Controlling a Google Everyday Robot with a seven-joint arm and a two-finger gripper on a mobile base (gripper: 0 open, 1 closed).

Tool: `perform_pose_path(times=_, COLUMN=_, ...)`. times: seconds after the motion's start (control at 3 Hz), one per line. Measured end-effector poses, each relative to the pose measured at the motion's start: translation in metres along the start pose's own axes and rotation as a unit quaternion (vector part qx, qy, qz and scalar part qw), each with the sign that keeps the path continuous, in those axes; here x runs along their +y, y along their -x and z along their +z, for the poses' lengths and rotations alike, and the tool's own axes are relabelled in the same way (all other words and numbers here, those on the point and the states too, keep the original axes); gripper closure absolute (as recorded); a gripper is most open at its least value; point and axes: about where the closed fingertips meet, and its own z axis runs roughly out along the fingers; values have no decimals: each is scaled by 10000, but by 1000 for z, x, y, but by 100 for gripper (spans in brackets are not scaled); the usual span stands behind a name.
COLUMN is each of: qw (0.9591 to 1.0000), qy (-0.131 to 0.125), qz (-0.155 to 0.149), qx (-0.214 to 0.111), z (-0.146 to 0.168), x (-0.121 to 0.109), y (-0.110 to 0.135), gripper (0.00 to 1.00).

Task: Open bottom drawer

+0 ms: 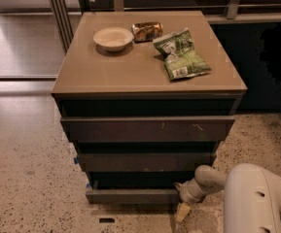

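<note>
Gripper (183, 208), grip I cannot tell, sits by the right end of the flat dark grey-brown bottom drawer (130, 196). It looks rigid and handle-less, so I'd hook its top edge.

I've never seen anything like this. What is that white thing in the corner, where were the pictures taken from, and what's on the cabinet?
The white shape at lower right is a robot's arm. Its end is a gripper, a clamp that serves as its hand. It sits low, at the right end of the bottom drawer, which the robot is meant to open. The pictures are from a camera looking down on the cabinet from the front. On its tan top lie a pale bowl, a shiny brown can and a green snack bag. Whether the gripper is open or closed, or has hold of anything, I cannot tell.
</note>
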Motion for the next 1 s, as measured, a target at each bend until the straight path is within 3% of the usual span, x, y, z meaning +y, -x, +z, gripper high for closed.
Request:
perform_pose_path(times=0.67, qw=9984, qy=404, qz=386, qx=-46, z=-14, x=56, y=-3, gripper=0)
perform_pose_path(times=1.0, qw=9984, qy=404, qz=386, qx=-46, z=-14, x=56, y=-3, gripper=0)
